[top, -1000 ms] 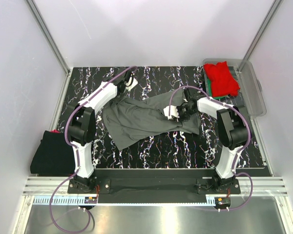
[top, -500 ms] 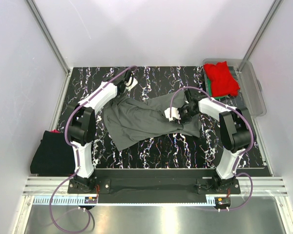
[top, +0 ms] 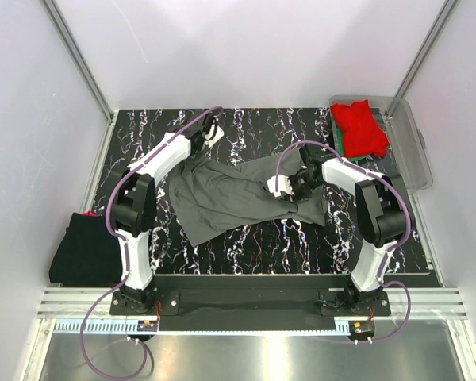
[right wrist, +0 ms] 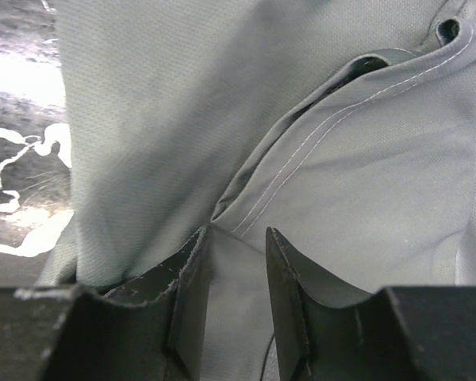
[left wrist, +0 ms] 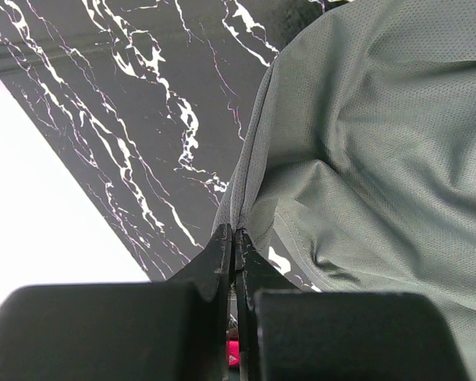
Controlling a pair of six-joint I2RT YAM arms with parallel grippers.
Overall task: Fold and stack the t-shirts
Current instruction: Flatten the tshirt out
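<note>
A dark grey t-shirt (top: pixel 222 194) lies rumpled across the middle of the black marbled table (top: pixel 246 246). My left gripper (top: pixel 197 155) is at the shirt's far left corner and is shut on its hem (left wrist: pixel 236 232); the grey cloth (left wrist: pixel 365 143) runs away from the tips. My right gripper (top: pixel 292 186) rests on the shirt's right part, jaws apart (right wrist: pixel 236 235), with a stitched fold (right wrist: pixel 301 182) just ahead of the fingertips and flat cloth under the gap. A red t-shirt (top: pixel 360 127) lies over a green one (top: pixel 340 144).
The red and green shirts sit in a clear plastic tub (top: pixel 412 151) at the table's far right corner. A black t-shirt (top: pixel 83 248) lies off the table's left edge. White walls and metal posts close in the back and sides.
The right arm has shifted slightly and the grey cloth around its gripper has bunched a little nearer. The left arm and its grip have not moved.
</note>
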